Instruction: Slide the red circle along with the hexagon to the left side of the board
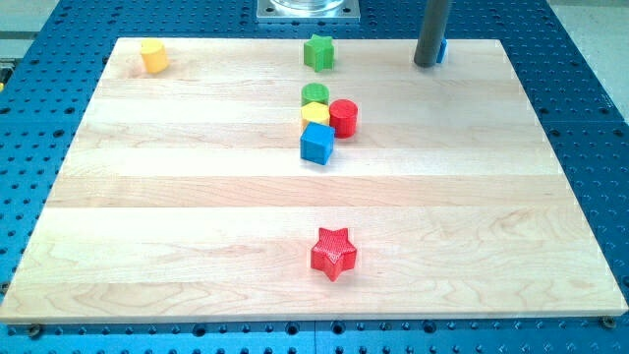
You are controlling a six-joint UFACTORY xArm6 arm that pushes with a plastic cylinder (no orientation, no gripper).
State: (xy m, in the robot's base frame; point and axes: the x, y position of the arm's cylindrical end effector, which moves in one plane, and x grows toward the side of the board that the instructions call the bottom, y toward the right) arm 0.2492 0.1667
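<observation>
Tip parked far from the red/yellow cluster, nothing pushed yet.
L to R: yellow hexagon (314, 113) & red circle (343, 118) touch mid-board; my tip (427, 64) sits top right w/ no fingers, touching neither; should come round the circle's right, push left slowly.

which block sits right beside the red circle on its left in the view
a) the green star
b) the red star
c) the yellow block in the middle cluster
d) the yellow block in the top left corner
c: the red circle sits against the yellow block of the middle cluster, between the green block and blue cube; my tip is far off at the view's top right.
</observation>
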